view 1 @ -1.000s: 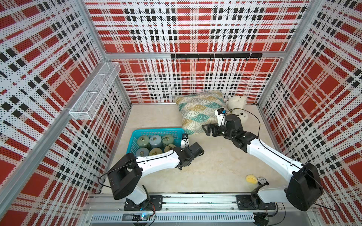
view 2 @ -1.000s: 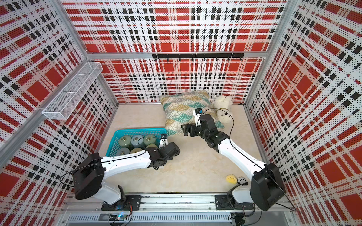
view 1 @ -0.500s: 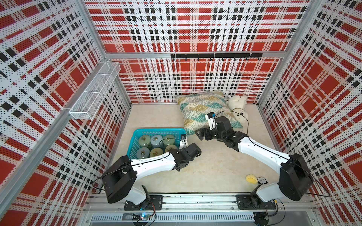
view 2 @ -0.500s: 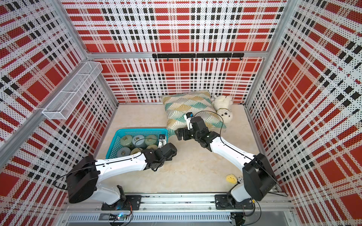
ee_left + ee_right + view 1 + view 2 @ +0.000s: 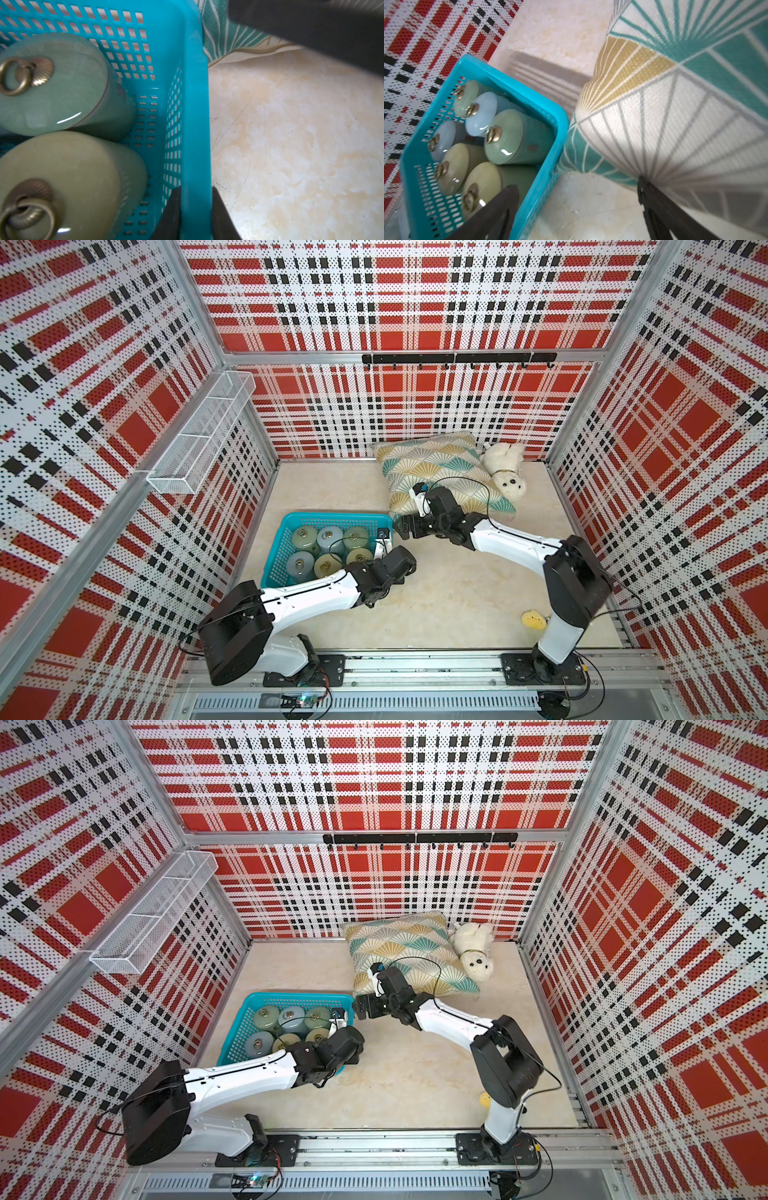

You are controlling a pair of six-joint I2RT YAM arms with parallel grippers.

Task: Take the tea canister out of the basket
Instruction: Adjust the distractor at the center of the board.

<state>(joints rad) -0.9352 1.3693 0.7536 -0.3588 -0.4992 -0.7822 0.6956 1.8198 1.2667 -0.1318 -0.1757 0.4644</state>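
Left gripper [image 5: 195, 192] stays clamped on the right-hand rim of the blue basket [image 5: 332, 515], one finger inside the wall and one outside, as the left wrist view shows. Its hold has not shifted over the last second.

What has changed is the right arm. A second ago its wrist hung over the near corner of the patterned pillow [image 5: 436, 472]; since then it has swung down and across towards the basket. The right gripper [image 5: 402, 527] now sits just beside the basket's far right corner, higher than the rim.

Its jaws are spread nearly as wide as they go and hold nothing. In the right wrist view one finger reaches over the basket's edge while the other lies close against the pillow's corner. Whether that finger touches the fabric cannot be told.

All six tea canisters [image 5: 330, 537] stand upright inside the basket in two rows of three, lids on, each with a brass ring. None has been lifted. The green canister [image 5: 356, 536] in the far right corner is nearest the open jaws and looks the likely one to be picked.

With the basket pinned, the approach seems almost done; the grasp itself has not yet begun.
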